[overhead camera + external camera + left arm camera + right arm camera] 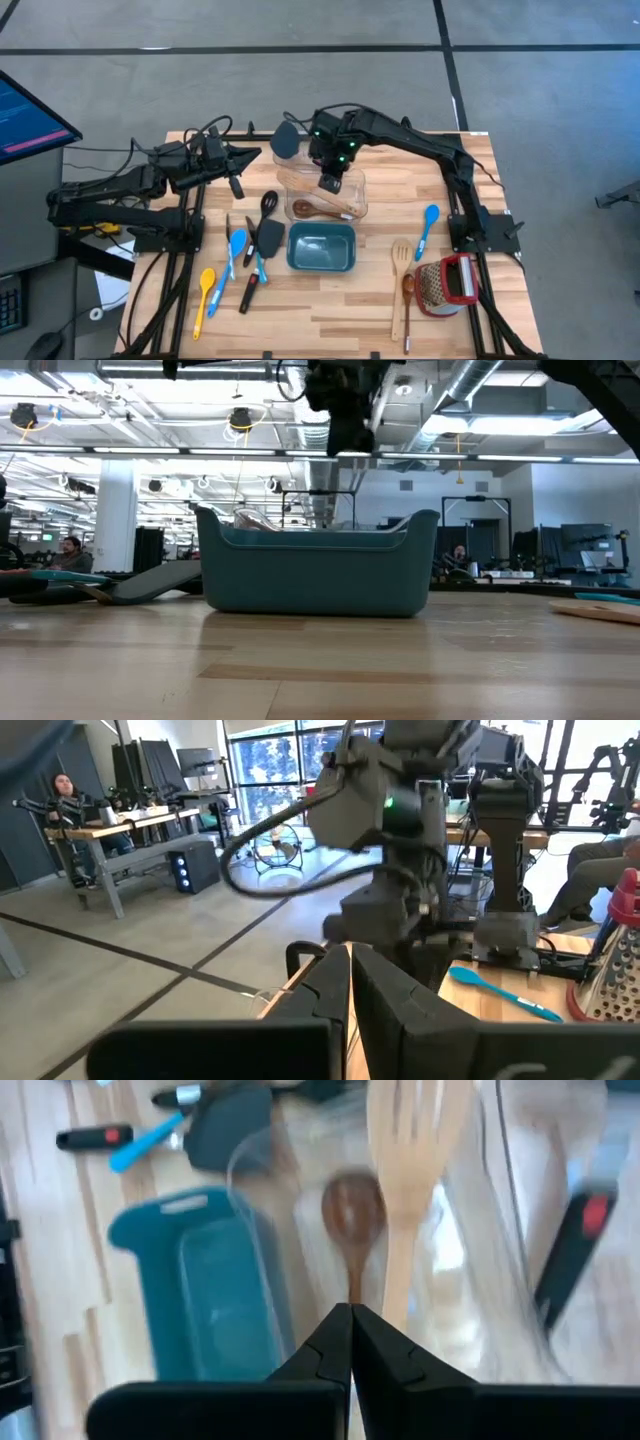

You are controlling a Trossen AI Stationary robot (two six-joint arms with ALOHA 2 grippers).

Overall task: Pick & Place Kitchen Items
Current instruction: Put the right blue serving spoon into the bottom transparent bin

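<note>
The pale planked wooden table (330, 310) carries everything. At its far left the left arm waits, its left gripper (236, 186) clenched on nothing, fingers (400, 1010) pressed flat together. The right arm reaches in from the right edge, and the right gripper (331, 184) hangs over the middle of the table, its fingers (330, 1350) closed tight with nothing between them.

Under that gripper sits a clear, glossy plastic rectangular bin (358, 182). Inside it lie 2 utensils: a pale slotted wooden spatula (298, 184) and a dark brown wooden spoon (310, 209) with a rounded bowl. Just near of the bin stands a teal rectangular plastic tub (320, 265) with rounded corners and smooth walls; nothing shows inside it.

At the near right a red-framed metal box grater (445, 283) stands upright.

Left of the teal tub the loose utensils cluster: a black flat spatula (270, 235), a black slotted spoon (268, 203), a blue silicone spoon (237, 247), a black-handled tool with a red band (248, 295), and nearest the left edge a yellow silicone spoon (206, 284). Right of the tub lie a second blue spoon (429, 222), a second pale slotted wooden spatula (401, 260) and a second brown wooden spoon (408, 300), the last 2 side by side. At the far edge lies a dark oval-headed utensil (286, 141).
</note>
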